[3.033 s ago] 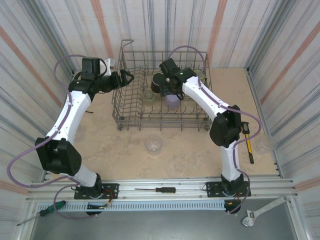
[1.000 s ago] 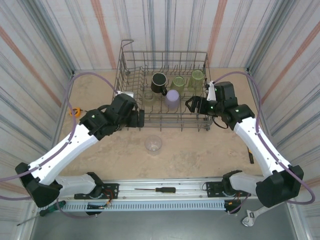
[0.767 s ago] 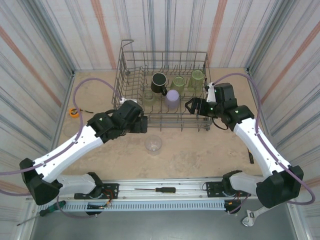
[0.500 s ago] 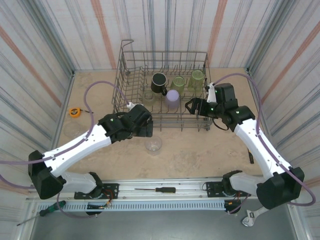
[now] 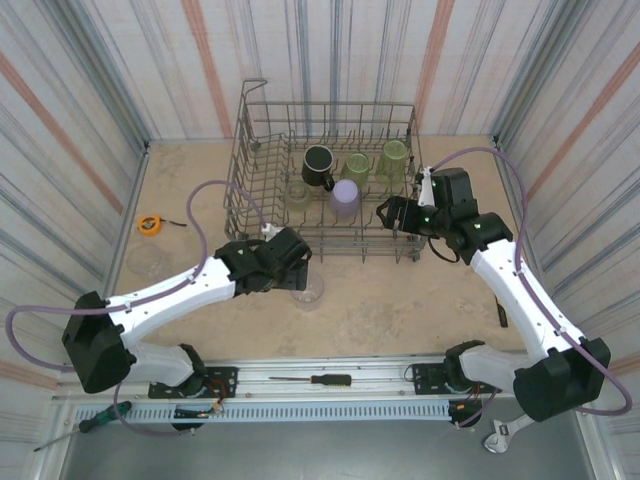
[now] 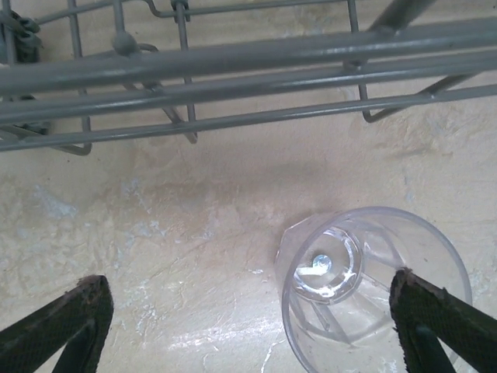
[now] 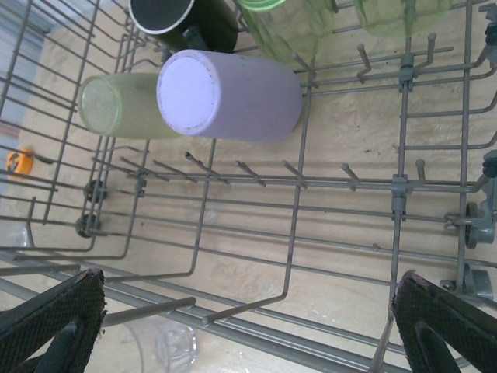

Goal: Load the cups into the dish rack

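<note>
Clear plastic cup (image 6: 373, 287) sits on the table (image 6: 155, 256) below the two fingers of the left gripper (image 6: 248, 334). They are spread wide and hold nothing. The cup is under the finger at 3 o'clock. The dish rack (image 6: 233, 58) is just past it at 12 o'clock.

The right gripper (image 7: 248, 326) is wide open too, by the rack's side. In the rack at its 11 o'clock sit a lavender cup (image 7: 233, 97), an olive-green tumbler (image 7: 116, 109) and a black mug (image 7: 178, 19).
</note>
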Tool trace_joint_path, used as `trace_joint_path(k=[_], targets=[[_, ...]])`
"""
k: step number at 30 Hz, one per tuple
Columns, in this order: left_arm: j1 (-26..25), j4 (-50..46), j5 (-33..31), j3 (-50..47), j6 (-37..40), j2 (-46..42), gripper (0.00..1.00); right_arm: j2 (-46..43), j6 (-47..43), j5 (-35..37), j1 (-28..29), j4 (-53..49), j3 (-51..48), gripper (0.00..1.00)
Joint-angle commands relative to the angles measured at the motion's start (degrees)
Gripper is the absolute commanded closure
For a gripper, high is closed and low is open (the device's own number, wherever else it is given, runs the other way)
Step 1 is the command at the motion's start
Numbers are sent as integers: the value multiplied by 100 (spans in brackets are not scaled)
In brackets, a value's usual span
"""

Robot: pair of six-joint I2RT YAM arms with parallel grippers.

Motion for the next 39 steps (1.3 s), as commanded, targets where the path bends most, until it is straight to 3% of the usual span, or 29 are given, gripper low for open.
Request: trace_joint_path(k=[1,19,33,39], targets=[[-42,167,4,-62,-131,143,11,35,41,190,-34,-151,274,1],[-140,220,79,-184,-418,741,22,347,109,85,-73,-248,624,1],[-423,198,72,-210,-736,1139,50,214,152,41,-77,-221,430,1],[-427,145,-21,-201,-758,1089,71,144,185,24,-70,-265,441,1]])
